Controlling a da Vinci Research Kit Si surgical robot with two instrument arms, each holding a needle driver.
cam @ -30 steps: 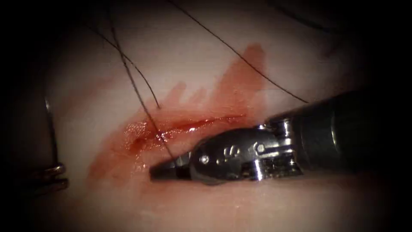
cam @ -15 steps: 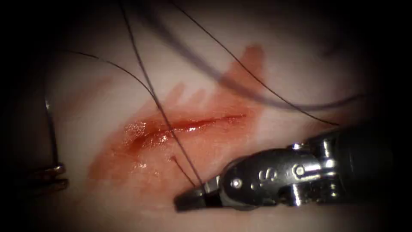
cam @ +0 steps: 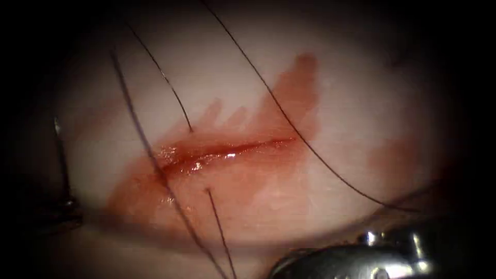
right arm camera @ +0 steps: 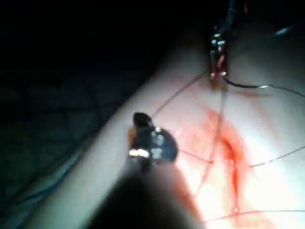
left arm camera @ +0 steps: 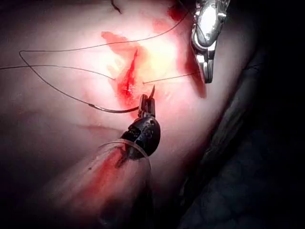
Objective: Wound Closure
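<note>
A: Item one, needle (left arm camera: 114,110): look and place?

B: Thin, dark, curved steel, with thread (cam: 289,124) trailing from its free end. Lying outside the tissue (cam: 361,103), well to the left of the cut (cam: 227,152) in the endoscope view.

A: Relation to the left tool (left arm camera: 147,102)?

B: Clamped in its closed jaws near one end of the curve. A short pointed stub pokes out past the jaws, and the long rest of the arc sweeps away sideways above the surface.

A: Relation to the right tool (left arm camera: 206,71)?

B: Well apart, on the opposite side of the cut. No contact with the needle.

A: Right tool, hold?

B: Jaws closed on a strand of thread. Strand stretched straight from a point in the tissue just beside the cut to the jaw tips, as seen from the left wrist.

A: Cut?

B: Narrow slanted slit, wet and glistening, edges close together. Thread crossing it near its left end; another strand entering the tissue just above it.

A: Surroundings?

B: Red fluid (cam: 289,93) smeared around the cut and streaked up to the right. Further loose loops of thread draped across the pale tissue.
</note>
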